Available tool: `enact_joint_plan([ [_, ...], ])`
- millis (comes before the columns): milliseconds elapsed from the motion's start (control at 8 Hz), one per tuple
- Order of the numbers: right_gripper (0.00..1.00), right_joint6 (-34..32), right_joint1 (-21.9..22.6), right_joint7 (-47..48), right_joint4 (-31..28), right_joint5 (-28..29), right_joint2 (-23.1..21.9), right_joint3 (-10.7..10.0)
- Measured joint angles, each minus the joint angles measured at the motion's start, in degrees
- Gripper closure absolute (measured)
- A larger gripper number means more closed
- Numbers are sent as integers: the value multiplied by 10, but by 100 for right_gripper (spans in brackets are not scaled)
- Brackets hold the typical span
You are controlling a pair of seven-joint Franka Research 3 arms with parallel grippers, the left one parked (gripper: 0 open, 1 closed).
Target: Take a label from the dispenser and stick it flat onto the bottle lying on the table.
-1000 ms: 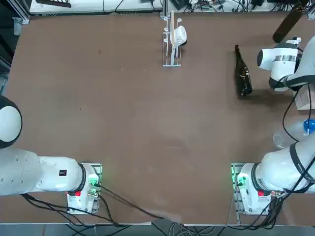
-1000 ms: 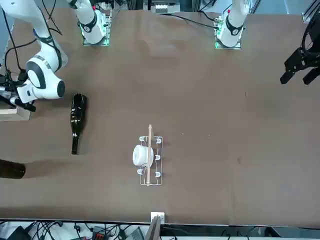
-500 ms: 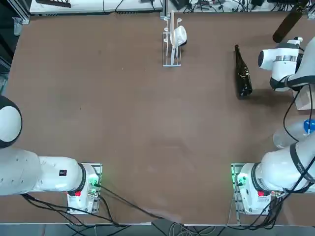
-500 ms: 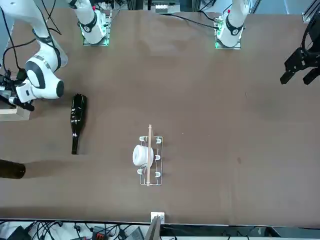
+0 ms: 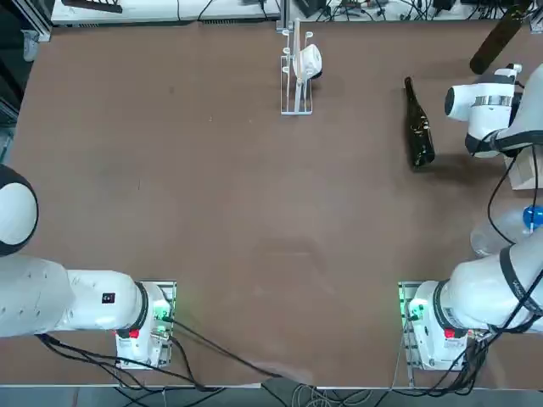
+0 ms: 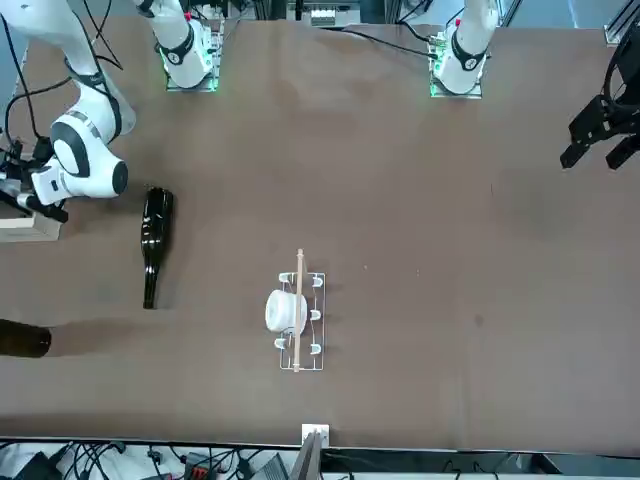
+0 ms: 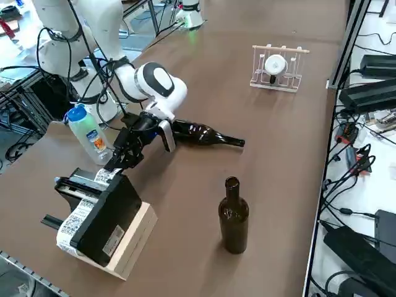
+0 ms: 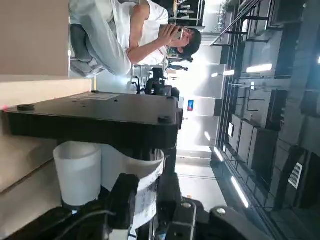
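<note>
At the black label dispenser (image 7: pixel 106 216), our right end effector (image 8: pixel 147 200) has its fingers parted around the printed label (image 8: pixel 146 192); we cannot tell whether it grips. The dark bottle (image 7: pixel 201 133) lies on the desk (image 7: pixel 291 142), left of the dispenser.

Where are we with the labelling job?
Done so far: no label shows on the dark bottle, which lies on its side on the table. In progress: the right hand is at the black label printer, by its printed strip; I can't confirm a grip. Left: taking a label and sticking it flat.
</note>
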Motion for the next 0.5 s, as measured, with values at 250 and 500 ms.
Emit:
enact_joint_plan([
  [250, 72, -1, 2, 0, 0, 0, 0, 4],
  [500, 71, -7, 9, 1, 0, 0, 0, 6],
])
